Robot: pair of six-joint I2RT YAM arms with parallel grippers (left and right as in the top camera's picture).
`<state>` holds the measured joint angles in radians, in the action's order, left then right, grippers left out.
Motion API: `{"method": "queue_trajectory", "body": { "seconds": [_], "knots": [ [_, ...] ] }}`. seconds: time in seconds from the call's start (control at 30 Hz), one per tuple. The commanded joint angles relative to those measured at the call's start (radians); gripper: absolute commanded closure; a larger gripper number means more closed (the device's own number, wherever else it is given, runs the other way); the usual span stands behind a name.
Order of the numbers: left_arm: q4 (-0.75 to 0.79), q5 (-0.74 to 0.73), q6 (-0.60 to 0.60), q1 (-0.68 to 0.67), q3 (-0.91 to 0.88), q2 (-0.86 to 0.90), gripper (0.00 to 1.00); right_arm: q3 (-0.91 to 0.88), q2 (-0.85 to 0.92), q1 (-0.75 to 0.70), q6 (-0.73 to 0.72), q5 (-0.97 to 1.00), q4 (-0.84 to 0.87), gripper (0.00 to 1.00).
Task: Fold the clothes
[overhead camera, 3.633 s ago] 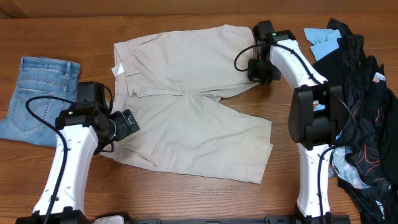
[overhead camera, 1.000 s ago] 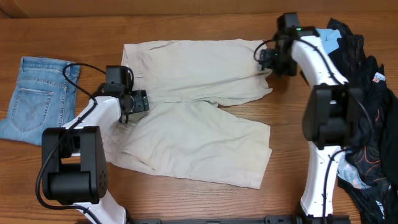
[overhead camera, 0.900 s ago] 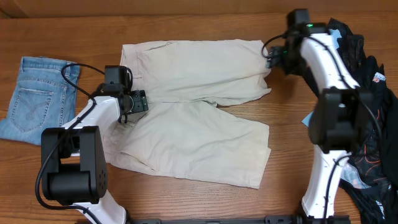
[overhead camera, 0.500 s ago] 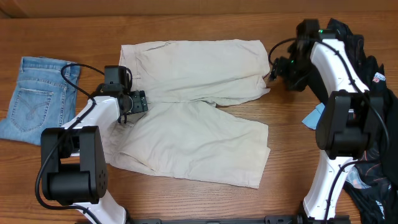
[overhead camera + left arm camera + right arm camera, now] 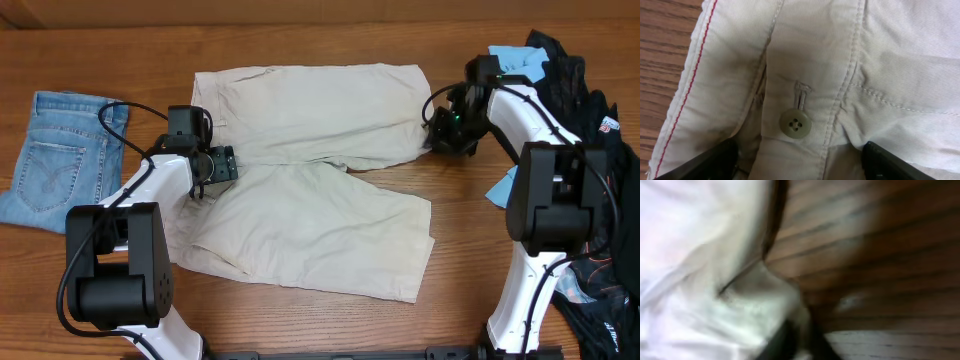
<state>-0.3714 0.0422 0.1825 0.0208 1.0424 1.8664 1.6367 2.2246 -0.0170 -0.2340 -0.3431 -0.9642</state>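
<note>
The beige khaki shorts [image 5: 310, 170] lie flat in the middle of the table, waistband at the left, both legs running to the right. My left gripper [image 5: 213, 165] sits on the waistband. In the left wrist view its jaws [image 5: 797, 165] are wide open, straddling the waistband and its grey button [image 5: 795, 122]. My right gripper [image 5: 440, 135] is at the lower right corner of the far leg's hem. The right wrist view is blurred; the dark fingers [image 5: 800, 340] stand close together with pale cloth [image 5: 700, 280] between them.
Light-blue denim shorts [image 5: 60, 160] lie folded at the far left. A heap of black and sky-blue garments [image 5: 585, 200] fills the right edge behind my right arm. Bare wooden table [image 5: 460, 260] shows between the shorts and the heap.
My right gripper let go of the far leg's hem, swung up and right, then came down to the hem's lower right corner. The left gripper has come down onto the waistband.
</note>
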Motion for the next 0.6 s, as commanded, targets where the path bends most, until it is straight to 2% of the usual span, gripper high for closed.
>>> {"method": "queue_trajectory", "body": {
  "seconds": [0.0,0.27,0.43,0.57],
  "knots": [
    [-0.049,0.042,0.005,0.031,-0.063,0.069,0.17,-0.024,-0.004,0.010,-0.002,-0.009,-0.002,0.96],
    [-0.061,0.043,0.003,0.031,-0.063,0.069,0.16,-0.019,-0.045,-0.059,-0.002,0.180,-0.226,0.96],
    [-0.062,0.042,0.004,0.031,-0.063,0.069,0.16,-0.019,-0.048,-0.076,-0.002,0.249,-0.260,0.96],
    [-0.074,0.043,-0.009,0.031,-0.062,0.068,0.14,-0.019,-0.048,-0.076,-0.001,0.249,-0.198,0.79]
  ]
}}
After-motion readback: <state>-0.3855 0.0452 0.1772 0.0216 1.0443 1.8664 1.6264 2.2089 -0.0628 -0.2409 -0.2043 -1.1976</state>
